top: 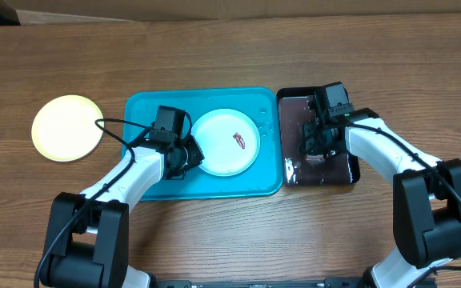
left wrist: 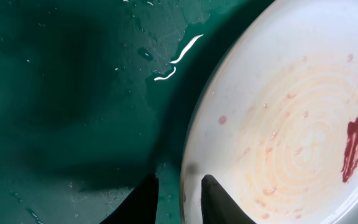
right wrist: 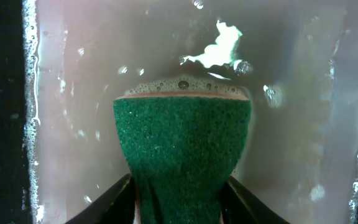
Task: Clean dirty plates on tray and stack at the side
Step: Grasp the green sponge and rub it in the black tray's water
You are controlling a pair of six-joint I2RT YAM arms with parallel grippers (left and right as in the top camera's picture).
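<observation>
White plate (top: 218,148): lies flat, face up, right of centre in the turquoise tray (top: 146,108), red smear (left wrist: 353,146) right of its middle. Round, so no long axis. Probably light, stiff plastic, slick when wet; best taken at the rim. Left gripper (left wrist: 179,186) at its left edge, fingers (left wrist: 145,202) spread astride the rim, not closed. Right gripper (right wrist: 179,183) over the black tray (top: 350,172), pinching a green sponge (right wrist: 182,137) in suds. Yellow-green plate (top: 66,128) well apart on the table (top: 214,48).

A white plate (top: 214,152) streaked with a dark red smear (top: 240,141) is seen on the turquoise tray (top: 146,112). A pale yellow plate (top: 66,128) is set against brown wood-grain tabletop (top: 230,48). The sponge (right wrist: 182,149) is coloured speckled green.
</observation>
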